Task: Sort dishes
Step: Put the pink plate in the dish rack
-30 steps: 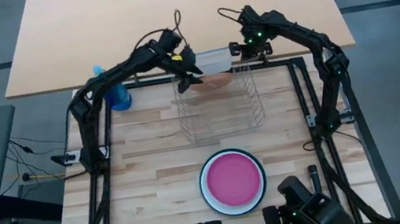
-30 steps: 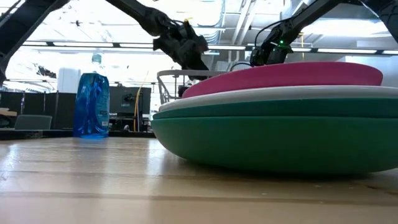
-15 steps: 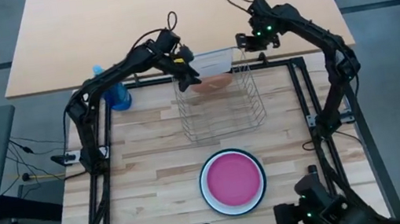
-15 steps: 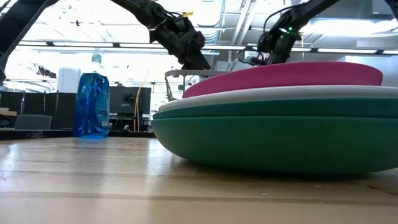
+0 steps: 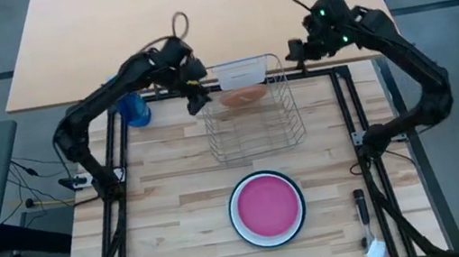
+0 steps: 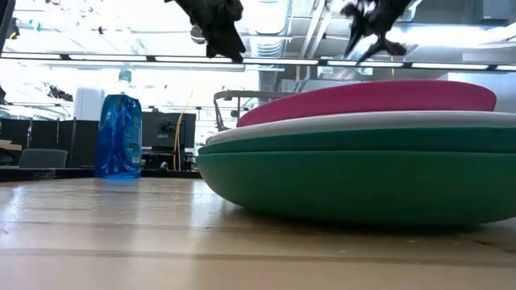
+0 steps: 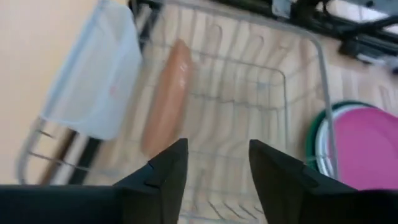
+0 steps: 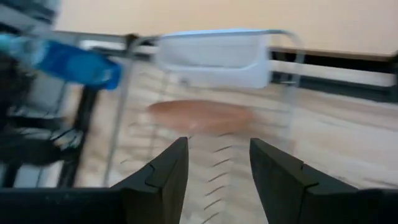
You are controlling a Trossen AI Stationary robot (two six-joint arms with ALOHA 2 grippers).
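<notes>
Salmon-orange round plate (image 5: 244, 94) is standing on edge in the far slots of the clear-looking metal wire dish rack (image 5: 253, 134), just in front of the pale grey cutlery caddy (image 5: 240, 72) hung on the rack's far rim, with its long axis running across the table from the left arm's side to the right arm's. Left tool (image 5: 196, 97) is hanging just beside the rack's far left corner, its fingers spread and holding nothing, while right tool (image 5: 298, 49) is hovering past the rack's far right corner, a little farther from the plate, also spread and empty. The remaining dishes are sitting as a stack at the near middle of the light wooden table (image 5: 169, 210): a magenta-pink round plate (image 5: 266, 207) on top, a white plate (image 6: 339, 122) under it and a dark green plate (image 6: 355, 173) at the bottom. From both tools the stack is lying well apart, toward the near edge, with the whole rack between; neither arm looks clearly nearer. Open boards are lying on either side of the rack for coming around it, and a blue plastic dish-soap bottle (image 5: 135, 110) is standing inside the left arm's elbow, near the far left frame rail.
</notes>
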